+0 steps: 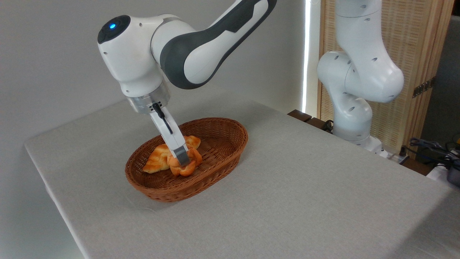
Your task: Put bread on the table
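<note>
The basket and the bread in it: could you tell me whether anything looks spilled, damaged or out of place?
Nothing stands out. The wicker basket sits flat and intact on the table, the braided loaf lies inside, and the jaws are at the orange bun above the basket floor. No crumbs or spills.

Bright, even light w/ glare strip by wall at top, soft shadows, sharp focus.

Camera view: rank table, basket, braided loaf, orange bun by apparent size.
1. table
2. basket
3. braided loaf, partly hidden by the gripper, so unsure
4. orange bun, close to the loaf in visible size
</note>
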